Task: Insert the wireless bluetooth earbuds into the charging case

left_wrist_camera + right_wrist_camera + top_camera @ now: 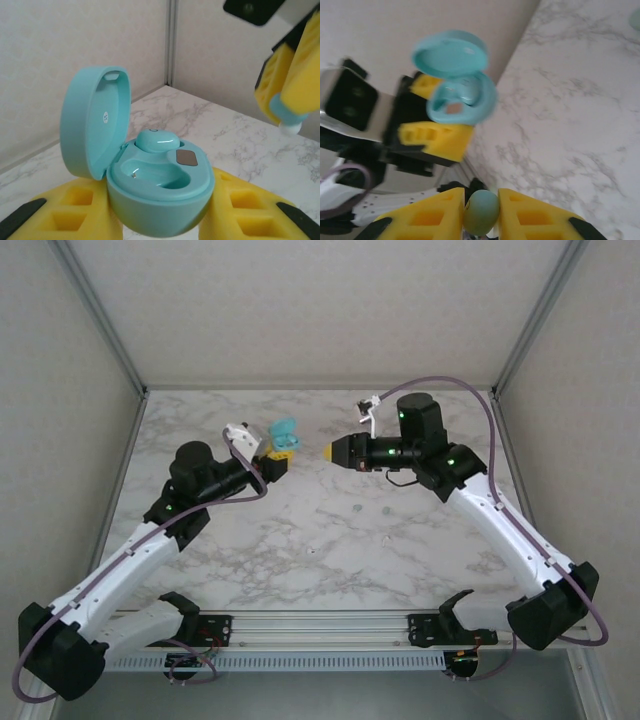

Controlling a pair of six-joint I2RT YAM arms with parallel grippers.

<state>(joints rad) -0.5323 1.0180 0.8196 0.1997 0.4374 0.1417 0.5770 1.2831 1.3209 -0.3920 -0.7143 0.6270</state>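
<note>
My left gripper is clamped on the base of the mint-green clamshell plastic charging case, lid open. One mint-green pebble-shaped earbud is seated; the socket beside it is empty. My right gripper, near the case but apart from it, pinches the second mint-green earbud. Step in hand: insertion approach. Next move, as I judge it: align the bud over the empty socket, lower, release.

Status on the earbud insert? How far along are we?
Done: the case is open with its lid up, clamped in the left gripper, and one earbud sits in its far socket. In hand: the right gripper pinches a second earbud in the air, apart from the case. Left: seat it in the empty socket.
</note>
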